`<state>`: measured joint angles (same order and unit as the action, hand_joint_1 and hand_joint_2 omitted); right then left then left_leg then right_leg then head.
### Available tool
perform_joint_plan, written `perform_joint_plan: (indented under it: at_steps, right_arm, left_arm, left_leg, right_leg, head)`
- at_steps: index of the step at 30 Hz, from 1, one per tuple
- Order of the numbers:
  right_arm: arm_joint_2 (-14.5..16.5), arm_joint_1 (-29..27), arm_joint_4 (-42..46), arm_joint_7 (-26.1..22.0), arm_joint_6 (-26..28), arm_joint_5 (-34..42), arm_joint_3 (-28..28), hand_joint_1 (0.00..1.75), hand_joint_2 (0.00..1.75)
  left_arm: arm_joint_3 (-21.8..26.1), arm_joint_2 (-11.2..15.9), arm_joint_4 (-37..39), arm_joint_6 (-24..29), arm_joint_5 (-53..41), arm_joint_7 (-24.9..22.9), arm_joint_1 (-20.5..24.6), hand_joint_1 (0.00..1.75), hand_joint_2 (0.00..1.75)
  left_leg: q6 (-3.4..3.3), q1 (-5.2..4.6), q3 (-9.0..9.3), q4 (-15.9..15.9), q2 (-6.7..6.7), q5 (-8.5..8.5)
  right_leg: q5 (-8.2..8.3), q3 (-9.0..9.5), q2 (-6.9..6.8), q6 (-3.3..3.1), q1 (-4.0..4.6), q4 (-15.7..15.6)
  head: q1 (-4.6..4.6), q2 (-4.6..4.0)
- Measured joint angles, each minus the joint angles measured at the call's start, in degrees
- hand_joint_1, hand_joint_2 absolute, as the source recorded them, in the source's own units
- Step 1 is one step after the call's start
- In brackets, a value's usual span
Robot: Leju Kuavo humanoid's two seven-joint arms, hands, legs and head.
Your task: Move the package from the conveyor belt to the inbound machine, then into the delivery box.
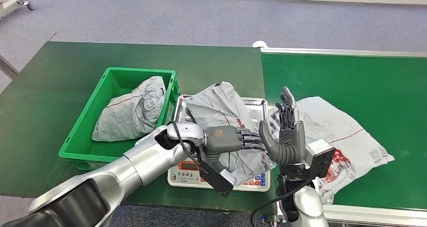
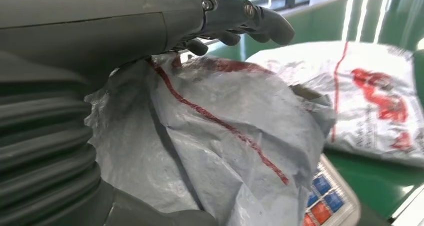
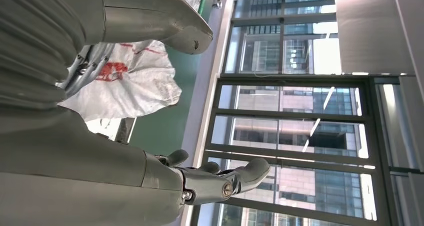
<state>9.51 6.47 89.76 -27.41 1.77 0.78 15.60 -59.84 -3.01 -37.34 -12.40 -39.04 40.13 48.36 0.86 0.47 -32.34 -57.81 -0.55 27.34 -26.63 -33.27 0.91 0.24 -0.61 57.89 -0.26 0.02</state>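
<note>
Green bin (image 1: 80,147) holds one grey package (image 1: 132,109); left hand (image 1: 232,139) is open over scale-tray parcel (image 1: 221,111), fingertips visible; right hand (image 1: 286,136) spread.

Parcel-sorting station, logistics or warehouse type. Green conveyor belt (image 1: 382,76) butts against a green worktable (image 1: 75,86) carrying a weighing scale (image 1: 252,179) and green plastic crate (image 1: 80,146); grey courier bags (image 1: 347,131) lie about. Grey floor; big windows (image 3: 300,110) facing office towers.
</note>
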Motion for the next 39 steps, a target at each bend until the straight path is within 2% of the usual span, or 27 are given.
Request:
perform_joint_plan:
  at_steps: [5, 17, 21, 25, 30, 35, 39]
  right_arm:
    - [0.00, 1.31, -0.01, 0.46, -0.13, 0.61, 0.27, 0.00, 1.75]
    - [0.00, 1.86, -0.08, 0.80, -0.21, 0.95, 0.31, 0.00, 1.75]
    - [0.00, 1.89, -0.14, 0.81, -0.38, 1.03, 0.32, 0.00, 1.75]
    - [0.00, 2.54, -0.84, 0.90, -0.62, 1.59, 0.42, 0.00, 1.75]
    - [0.00, 3.67, -2.79, 1.28, -0.57, 2.60, 0.43, 0.00, 1.75]
    - [0.00, 4.36, -4.56, 1.25, -0.56, 3.33, 0.42, 0.00, 1.75]
    - [0.00, 4.53, -4.87, 1.12, -0.55, 3.50, 0.40, 0.00, 1.75]
  left_arm:
    - [-2.14, -0.09, -0.54, 2.12, 1.48, 0.00, 0.00, 0.00, 1.75]
    - [-3.64, -0.61, -0.80, 2.18, 2.34, 0.00, -0.01, 0.00, 1.75]
    - [-4.01, -0.70, -0.84, 1.22, 2.76, 0.00, -0.01, 1.75, 1.75]
    - [-5.84, -1.92, -0.07, -0.90, 2.77, 0.00, -0.06, 1.75, 1.75]
    - [-7.24, -3.33, 2.05, 0.22, 2.31, 0.00, -0.01, 1.75, 1.75]
    - [-7.38, -3.31, 2.72, 1.85, 2.24, -0.79, 1.11, 1.75, 1.75]
    - [-7.41, -2.36, 2.60, 2.38, -1.36, -1.94, 2.51, 1.75, 1.75]
  left_leg:
    - [0.00, 0.00, 0.00, 0.00, -0.01, 0.00]
    - [0.00, 0.00, -0.01, 0.00, -0.02, 0.00]
    - [0.00, 0.00, -0.01, 0.00, -0.02, 0.00]
    - [-0.01, 0.00, -0.03, 0.00, -0.04, 0.00]
    - [-0.01, 0.00, -0.03, 0.00, -0.03, 0.00]
    - [0.00, 0.00, -0.03, 0.00, -0.03, -0.01]
    - [0.01, 0.00, -0.02, 0.00, -0.03, -0.02]
  right_leg:
    - [0.00, 0.00, 0.00, 0.00, -0.01, 0.00]
    - [0.00, 0.00, -0.01, 0.00, -0.01, 0.00]
    - [0.00, 0.00, -0.01, 0.00, -0.01, 0.00]
    - [0.00, 0.00, -0.03, 0.00, -0.03, 0.00]
    - [0.00, 0.00, -0.03, 0.01, -0.03, 0.00]
    - [0.01, -0.01, -0.03, -0.01, 0.01, 0.00]
    - [0.01, -0.01, -0.03, -0.02, 0.03, 0.02]
  head:
    - [0.01, 0.00]
    - [0.00, 0.00]
    - [0.00, 0.00]
    - [0.00, 0.00]
    - [0.01, 0.00]
    - [0.00, 0.00]
    - [-0.01, 0.00]
